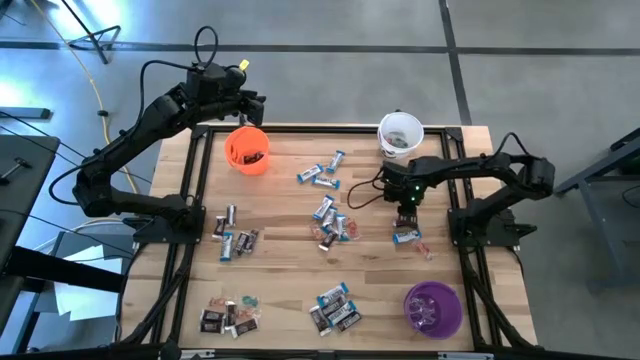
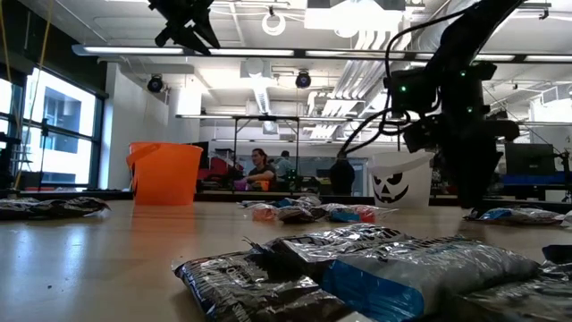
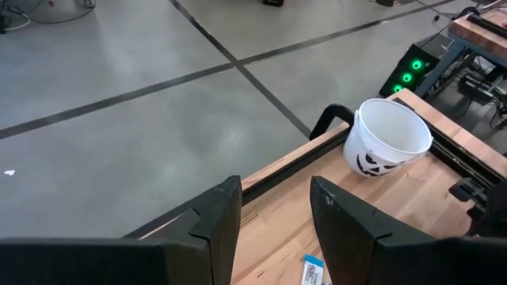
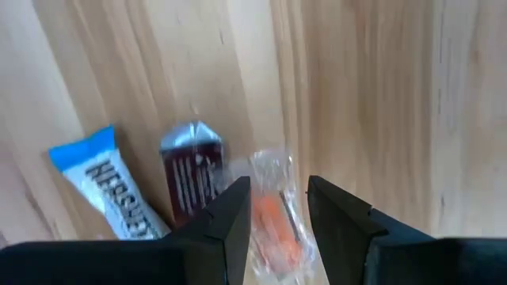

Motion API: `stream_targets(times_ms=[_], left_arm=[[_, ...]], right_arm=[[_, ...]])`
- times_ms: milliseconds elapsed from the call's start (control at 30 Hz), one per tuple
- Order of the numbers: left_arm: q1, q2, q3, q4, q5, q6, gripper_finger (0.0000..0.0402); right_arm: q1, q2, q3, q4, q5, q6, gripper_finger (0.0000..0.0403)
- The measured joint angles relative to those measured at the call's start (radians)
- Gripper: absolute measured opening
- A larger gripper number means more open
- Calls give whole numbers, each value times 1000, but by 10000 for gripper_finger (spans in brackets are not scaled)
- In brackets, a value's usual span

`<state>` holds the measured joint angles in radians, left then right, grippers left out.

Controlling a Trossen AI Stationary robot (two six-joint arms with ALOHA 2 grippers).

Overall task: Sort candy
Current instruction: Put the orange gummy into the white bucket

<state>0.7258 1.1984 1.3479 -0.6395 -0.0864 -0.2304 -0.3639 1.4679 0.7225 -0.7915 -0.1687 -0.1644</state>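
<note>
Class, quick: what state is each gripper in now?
Left gripper: open, empty, above the orange plastic cup.
Right gripper: open, empty, over wrapped candy.

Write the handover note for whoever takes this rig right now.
Left gripper: open, empty, raised over the orange cup.
Right gripper: open, empty, low over a small cluster of candy.
Candy: mostly loose in clusters across the table.
Done: some pieces are in the orange cup, white cup and purple cup.
Left: nearly all the sorting.
</note>
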Motion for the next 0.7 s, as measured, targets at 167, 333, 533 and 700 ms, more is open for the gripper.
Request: stream_targets(times_ms=[167,333,533,700], left_arm=[[0,0,0,0,0,-2,140],[-3,0,0,-1,0,-3,140],[-9,0,0,-1,0,-4,140],[-21,0,0,-1,0,-4,140]], right_arm=[[13,53,-4,-22,7,-18,122],[18,73,1,-31,13,-65,122],[18,62,2,-29,11,-77,122],[17,62,-17,1,8,-110,103]])
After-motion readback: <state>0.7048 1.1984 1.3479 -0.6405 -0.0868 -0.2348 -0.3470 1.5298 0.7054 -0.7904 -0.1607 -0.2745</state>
